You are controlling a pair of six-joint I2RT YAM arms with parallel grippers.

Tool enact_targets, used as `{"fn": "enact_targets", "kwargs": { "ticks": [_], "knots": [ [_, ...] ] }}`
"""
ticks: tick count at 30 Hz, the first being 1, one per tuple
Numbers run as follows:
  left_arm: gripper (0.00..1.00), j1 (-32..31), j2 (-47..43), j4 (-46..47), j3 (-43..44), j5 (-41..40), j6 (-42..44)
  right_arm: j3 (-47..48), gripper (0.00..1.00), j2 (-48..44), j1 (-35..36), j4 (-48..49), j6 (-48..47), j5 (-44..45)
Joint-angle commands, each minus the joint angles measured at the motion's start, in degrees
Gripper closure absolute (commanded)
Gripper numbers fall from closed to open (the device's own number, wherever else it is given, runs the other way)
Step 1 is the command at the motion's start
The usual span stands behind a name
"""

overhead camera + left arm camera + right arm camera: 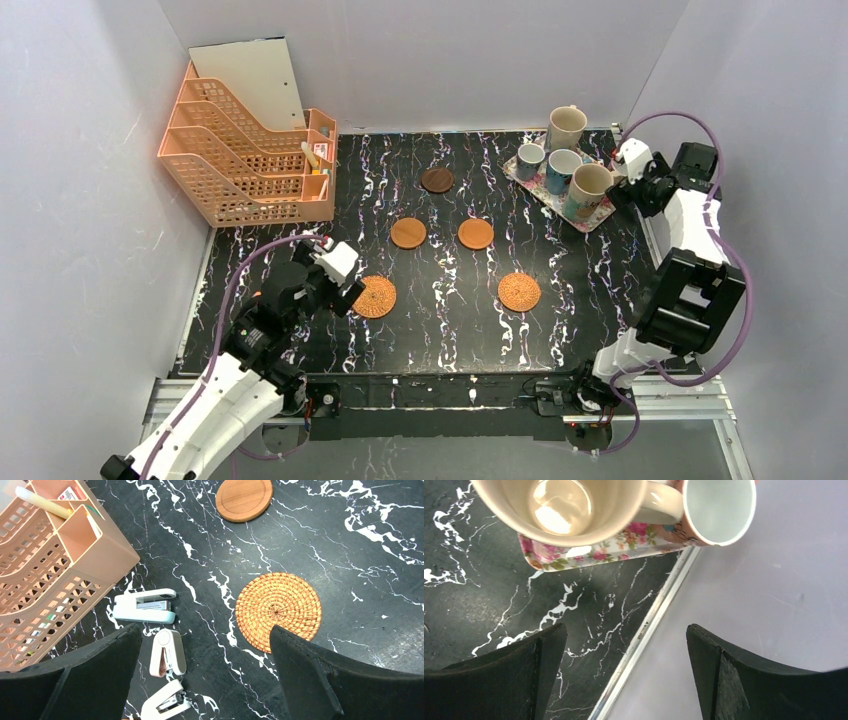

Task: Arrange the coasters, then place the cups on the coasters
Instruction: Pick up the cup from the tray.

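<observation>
left gripper [204, 630] wide open, empty, hovering just beside the left wicker coaster [375, 297]. right gripper [625, 627] spread fully too, holds nothing, sits over the right edge of the table [450, 335], just short of the floral tray [589, 552]

coasters look laid out: right wicker coaster [519, 291] nearest, left wood coaster [408, 233] and right wood coaster [476, 233] behind, dark coaster [437, 180] farthest. all bare, no cup on any yet

cups all packed on the tray, far right: near beige mug [559, 505] closest to the right gripper, small white-lined cup [719, 507] right by its handle, right blue cup [563, 170] and left blue cup [530, 160] behind, far beige mug [566, 127] at the back

my read: mugs are rigid glazed ceramic, heavyish, slick, chip if knocked. crowded, so pinch the rim wall, one finger inside, one outside, on the free side, then lift straight up
</observation>
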Motion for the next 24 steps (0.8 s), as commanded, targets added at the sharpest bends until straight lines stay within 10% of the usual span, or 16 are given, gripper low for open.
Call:
{"fn": "enact_targets", "kwargs": {
  "ticks": [1, 7, 16, 24],
  "knots": [
    [0.02, 0.64, -1.56, -1.42, -0.46, 1.39, -0.95, 4.91, 0.02, -1.76, -3.12, 0.59, 2.80, -6.84],
    [0.02, 1.83, -1.45, -2.18, -0.38, 3.76, -0.70, -2.16, 0.02, -5.90, -3.62, 19.38, 22.59, -12.36],
    [0.02, 4.82, -2.74, -2.95, -0.21, 7.39, -0.41, 8.14, 0.02, -7.01, -3.00, 16.68, 44.09, -21.49],
    [0.02, 6.04, -1.63, -3.91, 0.13, 10.88, 0.13, -0.48, 0.02, -12.04, 2.30, 21.55, 41.53, -18.57]
  ]
}}
